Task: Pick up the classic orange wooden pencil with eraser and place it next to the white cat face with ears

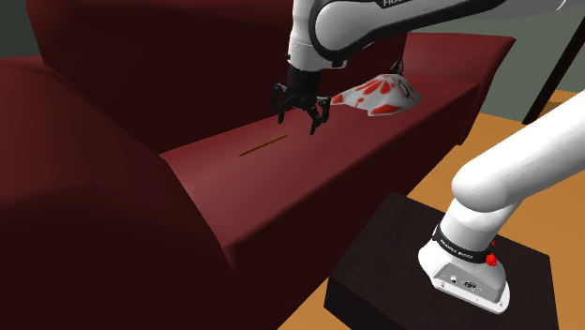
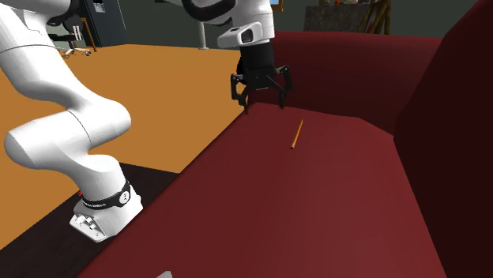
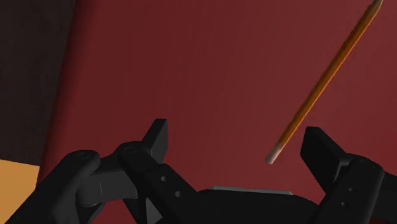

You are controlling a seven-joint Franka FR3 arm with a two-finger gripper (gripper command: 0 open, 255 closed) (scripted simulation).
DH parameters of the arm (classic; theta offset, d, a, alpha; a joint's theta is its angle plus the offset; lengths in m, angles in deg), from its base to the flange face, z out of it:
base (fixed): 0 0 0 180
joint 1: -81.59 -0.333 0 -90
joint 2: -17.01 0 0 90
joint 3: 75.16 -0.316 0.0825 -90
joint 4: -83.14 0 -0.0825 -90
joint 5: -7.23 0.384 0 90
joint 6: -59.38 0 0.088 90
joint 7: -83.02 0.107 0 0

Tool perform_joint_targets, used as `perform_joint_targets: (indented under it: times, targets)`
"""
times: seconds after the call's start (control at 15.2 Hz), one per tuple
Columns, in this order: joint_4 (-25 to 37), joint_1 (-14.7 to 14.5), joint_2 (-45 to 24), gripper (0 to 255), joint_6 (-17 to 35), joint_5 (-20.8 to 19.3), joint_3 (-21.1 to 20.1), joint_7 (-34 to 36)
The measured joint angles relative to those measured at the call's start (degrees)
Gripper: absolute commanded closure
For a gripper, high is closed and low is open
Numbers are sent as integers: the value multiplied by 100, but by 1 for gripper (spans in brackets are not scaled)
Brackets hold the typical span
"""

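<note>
Thin orange pencil [image 1: 262,145]: eraser end too small to tell in shoulder view. White red-blotched cat-face object [image 1: 380,96]: ears unclear. White sliver [image 2: 163,274] cut by bottom edge.

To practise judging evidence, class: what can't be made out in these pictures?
Shoulder view: cat face, ears unclear.
Shoulder view: pencil, too thin to show its eraser.
Second exterior view: pale scrap, cut off by the bottom edge, unidentifiable.
</note>
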Motion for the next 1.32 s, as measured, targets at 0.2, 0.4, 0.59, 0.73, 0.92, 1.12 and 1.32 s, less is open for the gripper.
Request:
perform_joint_targets:
  times: [0.2,0.4,0.59,0.73,0.92,1.12,1.32]
  targets:
    - [369,493,-568,0,329,-311,-561,1293]
    - [832,976,-1224,0,533,-828,-1103,2599]
    - [840,1099,-1472,0,740,-1039,-1258,2984]
    - [777,1130,-1573,0,881,-1126,-1311,3077]
    - [681,1174,-1726,0,1086,-1258,-1373,3174]
    - [664,1183,-1769,0,1136,-1299,-1393,3208]
    - [663,1184,-1774,0,1142,-1303,-1395,3211]
